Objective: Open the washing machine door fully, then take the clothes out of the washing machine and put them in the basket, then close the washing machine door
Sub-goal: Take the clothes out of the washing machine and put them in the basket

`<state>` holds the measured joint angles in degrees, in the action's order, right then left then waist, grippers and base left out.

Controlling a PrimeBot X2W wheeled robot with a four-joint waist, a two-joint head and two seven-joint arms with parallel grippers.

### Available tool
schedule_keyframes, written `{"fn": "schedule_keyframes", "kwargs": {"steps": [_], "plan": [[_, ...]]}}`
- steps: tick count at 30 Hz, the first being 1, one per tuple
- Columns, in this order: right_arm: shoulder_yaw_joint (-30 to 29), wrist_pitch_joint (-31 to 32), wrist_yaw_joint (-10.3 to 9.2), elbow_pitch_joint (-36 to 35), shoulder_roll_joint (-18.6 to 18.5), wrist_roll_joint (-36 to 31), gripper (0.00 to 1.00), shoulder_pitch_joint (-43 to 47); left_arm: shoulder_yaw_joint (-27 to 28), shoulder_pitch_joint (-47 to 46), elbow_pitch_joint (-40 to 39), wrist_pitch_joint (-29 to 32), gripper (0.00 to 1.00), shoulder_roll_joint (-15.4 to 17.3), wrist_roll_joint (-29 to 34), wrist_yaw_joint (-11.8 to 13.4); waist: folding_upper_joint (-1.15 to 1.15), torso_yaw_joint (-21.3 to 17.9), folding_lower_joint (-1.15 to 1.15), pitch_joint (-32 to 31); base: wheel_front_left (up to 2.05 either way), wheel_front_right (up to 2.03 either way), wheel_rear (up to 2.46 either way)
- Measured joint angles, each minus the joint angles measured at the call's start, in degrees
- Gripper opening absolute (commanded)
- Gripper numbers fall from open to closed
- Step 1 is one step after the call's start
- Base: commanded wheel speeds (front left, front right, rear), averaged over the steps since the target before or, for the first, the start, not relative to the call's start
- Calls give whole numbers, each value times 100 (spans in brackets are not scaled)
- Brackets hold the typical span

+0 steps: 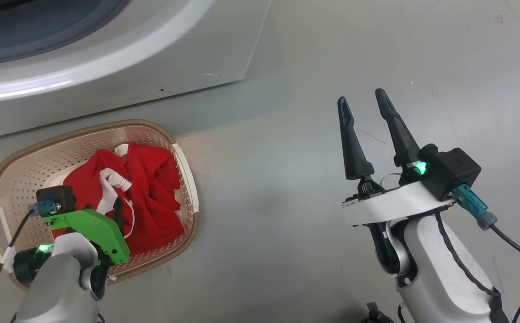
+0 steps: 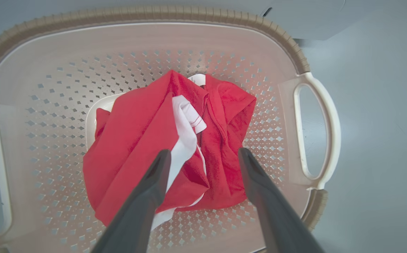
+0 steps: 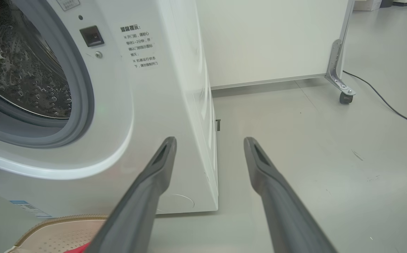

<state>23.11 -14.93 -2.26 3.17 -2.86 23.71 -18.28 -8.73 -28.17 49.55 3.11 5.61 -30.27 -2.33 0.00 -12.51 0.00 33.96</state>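
Note:
The red clothes (image 2: 143, 140) with white trim lie bunched in the cream basket (image 2: 224, 42), which stands on the floor in front of the white washing machine (image 1: 120, 58). My left gripper (image 2: 204, 153) hangs over the heap, open, with its fingers (image 2: 154, 182) spread to either side of the fabric and gripping nothing. Over the bare floor to the right of the basket, my right gripper (image 1: 365, 103) is open and empty. The right wrist view looks at the machine's steel drum (image 3: 17, 70) behind the grey gasket. The washing machine door is out of view.
A white panel on a castor (image 3: 345, 96) stands behind the machine to the right, and a black cable (image 3: 386, 103) runs across the floor there. Grey floor (image 1: 286, 202) stretches right of the basket. The basket's white handle (image 2: 324, 130) faces that side.

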Motion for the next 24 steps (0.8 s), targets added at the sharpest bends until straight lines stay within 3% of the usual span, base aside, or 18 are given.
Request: {"fn": "schedule_keyframes", "kwargs": {"steps": [12,24], "plan": [[-336,0,-25,175,-1,-302,100,236,-268,-97,-204,-932,100,-176,149,-202,0,311,0,-468,0,0,0],[-544,0,-15,274,0,-528,100,542,-390,-93,-708,-1671,100,-263,356,-207,0,799,0,-1002,0,0,0]]}}
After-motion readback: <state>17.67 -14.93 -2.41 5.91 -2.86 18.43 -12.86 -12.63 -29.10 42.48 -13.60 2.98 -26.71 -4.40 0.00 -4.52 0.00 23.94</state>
